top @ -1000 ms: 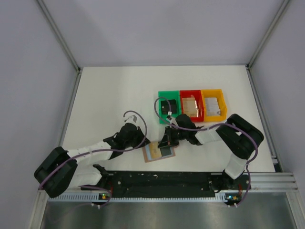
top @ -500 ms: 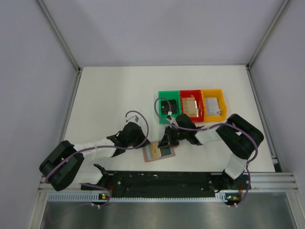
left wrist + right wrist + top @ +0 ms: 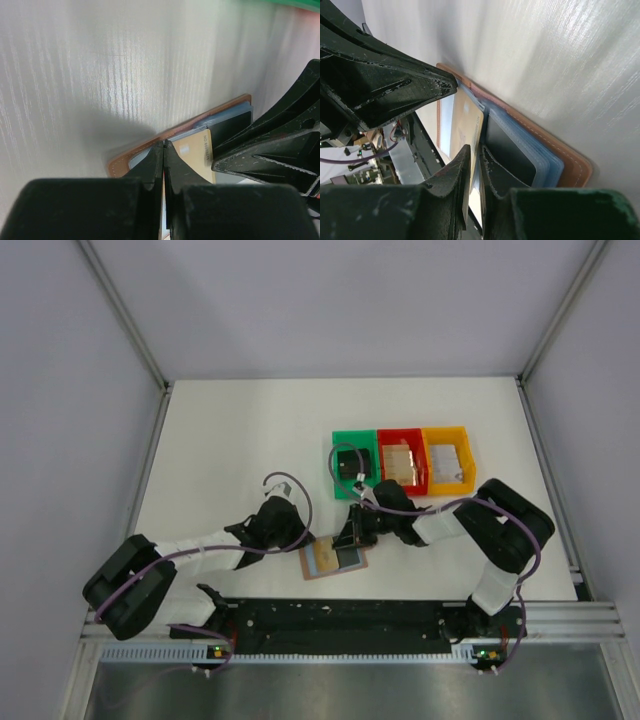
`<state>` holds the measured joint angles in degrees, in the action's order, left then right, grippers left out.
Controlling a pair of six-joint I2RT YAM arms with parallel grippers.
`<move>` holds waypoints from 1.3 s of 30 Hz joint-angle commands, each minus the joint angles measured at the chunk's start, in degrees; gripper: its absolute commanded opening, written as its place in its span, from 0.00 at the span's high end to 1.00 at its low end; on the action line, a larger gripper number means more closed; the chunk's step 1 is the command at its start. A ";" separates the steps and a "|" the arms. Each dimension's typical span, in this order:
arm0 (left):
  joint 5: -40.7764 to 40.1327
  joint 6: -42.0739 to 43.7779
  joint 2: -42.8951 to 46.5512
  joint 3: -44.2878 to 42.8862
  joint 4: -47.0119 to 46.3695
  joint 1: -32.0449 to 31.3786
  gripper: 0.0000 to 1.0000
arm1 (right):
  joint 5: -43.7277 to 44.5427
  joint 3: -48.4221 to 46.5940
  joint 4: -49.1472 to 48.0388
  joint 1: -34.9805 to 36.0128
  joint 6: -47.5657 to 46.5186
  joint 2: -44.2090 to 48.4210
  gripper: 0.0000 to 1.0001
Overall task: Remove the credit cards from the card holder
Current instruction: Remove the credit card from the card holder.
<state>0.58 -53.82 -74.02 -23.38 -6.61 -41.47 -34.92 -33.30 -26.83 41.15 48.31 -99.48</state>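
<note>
Lying open on the counter (image 3: 240,440), the card holder (image 3: 335,560) is sitting between both hands. The left hand (image 3: 163,150) is touching its edge, fingers together. The right hand (image 3: 475,160) is pinching a tan card (image 3: 465,125) beside a dark card (image 3: 507,150) in a pocket.

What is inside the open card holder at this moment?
The card holder shows a tan card and a dark card in its blue-grey pockets. Anything deeper in the pockets is covered.
</note>
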 commanded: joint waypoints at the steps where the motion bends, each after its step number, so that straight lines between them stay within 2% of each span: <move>1: -1.90 1.09 0.19 0.88 2.13 0.16 1.00 | -0.06 1.04 -3.40 -0.89 0.81 1.13 0.89; 7: -1.81 0.91 0.45 0.96 2.13 0.16 1.00 | -0.77 1.04 -4.20 -0.80 1.26 0.52 0.93; 12: -1.72 0.82 0.63 1.14 1.87 0.16 1.00 | -1.12 0.96 -4.63 -0.89 1.34 -0.18 1.00; 24: -1.81 0.38 1.42 2.28 1.69 0.60 1.00 | 0.11 2.36 -2.97 -2.74 0.20 1.31 1.00; 29: -1.72 0.47 1.51 2.28 1.69 0.69 1.00 | -2.08 2.01 -4.63 -2.56 0.99 1.22 1.00; 34: -1.63 0.39 1.77 2.37 1.69 0.69 1.00 | -2.44 0.96 -4.72 -1.51 1.51 -0.18 0.90; 39: -1.63 0.39 1.86 2.37 1.60 0.69 1.00 | -2.61 0.08 -5.60 -0.89 2.40 -1.94 0.90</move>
<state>0.01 -53.91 -72.84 -22.37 -6.55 -41.04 -37.30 -31.57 -30.37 39.46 50.35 -100.03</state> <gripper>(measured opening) 0.008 0.099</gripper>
